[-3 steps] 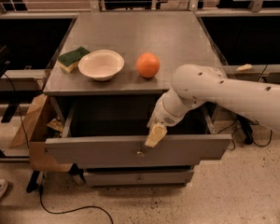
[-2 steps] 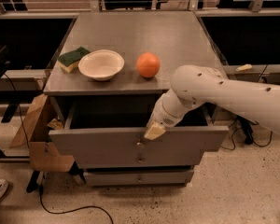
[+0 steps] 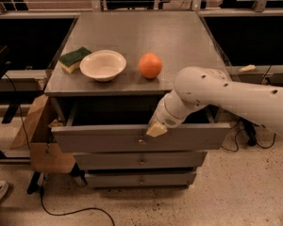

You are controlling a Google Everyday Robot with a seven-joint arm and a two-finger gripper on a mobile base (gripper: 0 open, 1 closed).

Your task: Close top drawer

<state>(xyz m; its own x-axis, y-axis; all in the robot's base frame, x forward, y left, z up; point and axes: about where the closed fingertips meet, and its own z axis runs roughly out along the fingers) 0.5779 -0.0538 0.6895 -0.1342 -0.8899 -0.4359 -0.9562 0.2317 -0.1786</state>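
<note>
The top drawer (image 3: 108, 138) is a wide grey box drawer with a long flat front and a small metal knob (image 3: 141, 141) at its centre. It stands partly open, pulled a short way out of the grey cabinet (image 3: 141, 36). My gripper (image 3: 156, 129) is at the end of the white arm (image 3: 226, 95), which reaches in from the right. Its tan tip rests on the top edge of the drawer front, just right of the knob.
On the cabinet top are a green and yellow sponge (image 3: 74, 59), a cream bowl (image 3: 103, 65) and an orange (image 3: 150, 65). Two lower drawer fronts (image 3: 141, 161) are shut. A cardboard box (image 3: 40, 138) leans at the left. Cables lie on the floor.
The top drawer has slid back into the cabinet, and my gripper has moved back with its front panel, staying on the top edge near the knob.
</note>
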